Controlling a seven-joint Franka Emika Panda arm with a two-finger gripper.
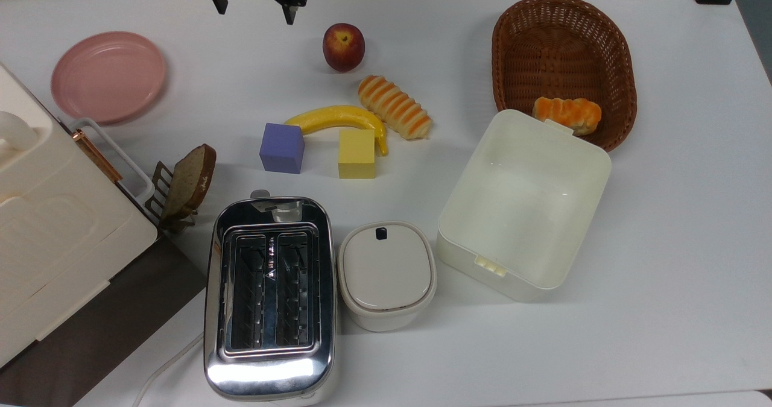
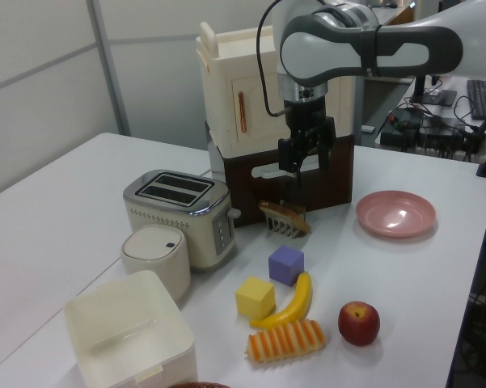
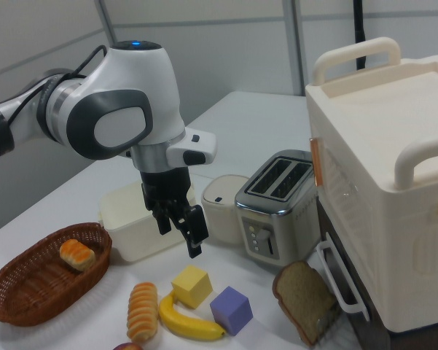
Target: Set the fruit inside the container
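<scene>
Gripper (image 1: 253,6) at the top view's upper edge, fingers spread, holding nothing. Fruit (image 1: 343,46) on the table just to the gripper's right and slightly lower in the frame. Container (image 1: 476,238) empty, lower right, well apart.

Robot arm (image 3: 124,109): glossy white rounded shells, dark grey joint bands, grey oval side panel. Small blue light on top of the joint. Black cable (image 2: 263,56) looped alongside. Black gripper (image 3: 178,226), two slim black fingers (image 3: 194,233).
</scene>
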